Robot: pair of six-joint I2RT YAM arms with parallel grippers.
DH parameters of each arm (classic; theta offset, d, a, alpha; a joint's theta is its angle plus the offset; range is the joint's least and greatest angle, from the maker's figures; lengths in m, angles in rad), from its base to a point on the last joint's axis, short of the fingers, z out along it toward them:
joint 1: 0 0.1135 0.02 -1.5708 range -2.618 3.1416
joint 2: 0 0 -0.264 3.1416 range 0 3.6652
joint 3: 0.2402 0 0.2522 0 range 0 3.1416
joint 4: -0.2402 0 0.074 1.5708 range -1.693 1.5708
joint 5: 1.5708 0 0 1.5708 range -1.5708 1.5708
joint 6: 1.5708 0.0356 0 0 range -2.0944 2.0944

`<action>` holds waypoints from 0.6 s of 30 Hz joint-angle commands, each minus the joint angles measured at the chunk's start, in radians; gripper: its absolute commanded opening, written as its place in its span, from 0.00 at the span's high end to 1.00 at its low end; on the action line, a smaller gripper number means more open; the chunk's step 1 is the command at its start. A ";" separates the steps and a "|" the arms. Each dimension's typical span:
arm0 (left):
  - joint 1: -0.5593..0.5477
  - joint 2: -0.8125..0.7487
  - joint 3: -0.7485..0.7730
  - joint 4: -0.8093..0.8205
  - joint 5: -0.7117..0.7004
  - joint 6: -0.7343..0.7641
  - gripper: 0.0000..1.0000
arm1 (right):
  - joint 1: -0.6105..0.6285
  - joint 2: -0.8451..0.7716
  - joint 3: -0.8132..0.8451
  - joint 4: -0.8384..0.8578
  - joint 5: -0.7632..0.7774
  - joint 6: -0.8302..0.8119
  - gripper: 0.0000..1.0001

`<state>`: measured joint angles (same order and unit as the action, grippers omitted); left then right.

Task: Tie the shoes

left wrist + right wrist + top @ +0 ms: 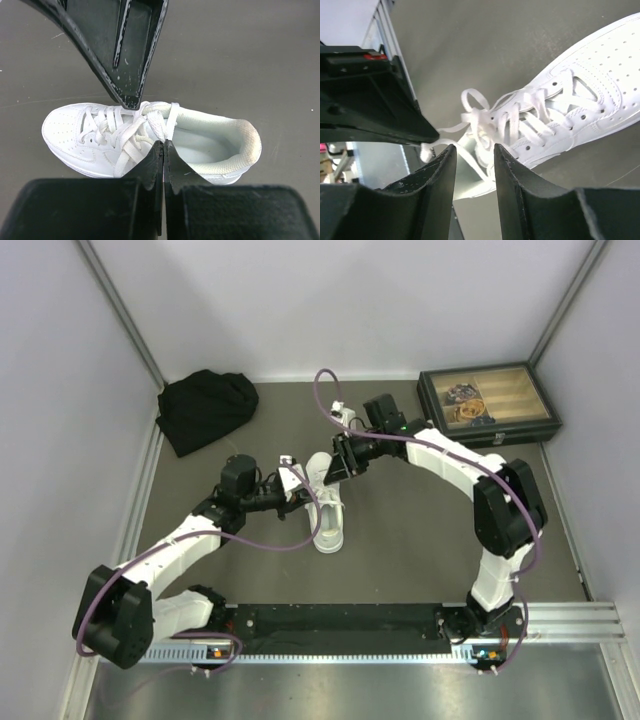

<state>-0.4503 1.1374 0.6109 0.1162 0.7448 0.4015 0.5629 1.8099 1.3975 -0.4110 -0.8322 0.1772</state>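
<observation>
One white sneaker [328, 523] lies mid-table, toe away from the arm bases; it also shows in the left wrist view [65, 130] and the right wrist view [600, 90]. My left gripper [303, 492] is at the shoe's left side, over the laces. Its jaws [164, 144] are pressed together on a flat white lace [159, 127] that runs into their tips. My right gripper [338, 468] hovers over the shoe's far end. It is open [475, 149], with a lace loop [470, 107] just beyond its tips. One right finger [132, 55] hangs above the lacing.
A black cloth bundle [205, 408] lies at the back left. A dark box with a wooden tray [487, 402] stands at the back right. Grey walls enclose the table. A black rail [340, 625] runs along the near edge.
</observation>
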 commanded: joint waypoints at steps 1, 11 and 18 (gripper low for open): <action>0.013 0.004 0.003 0.010 0.033 0.030 1.00 | 0.026 0.020 0.078 -0.057 0.011 -0.140 0.64; 0.018 0.018 0.009 0.020 0.042 0.019 1.00 | 0.066 0.048 0.120 -0.081 0.051 -0.232 0.60; 0.019 0.024 0.013 0.020 0.041 0.017 1.00 | 0.080 0.077 0.146 -0.106 0.067 -0.260 0.60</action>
<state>-0.4362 1.1549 0.6113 0.1112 0.7658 0.4179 0.6220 1.8671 1.4910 -0.5125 -0.7750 -0.0338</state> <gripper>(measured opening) 0.010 0.403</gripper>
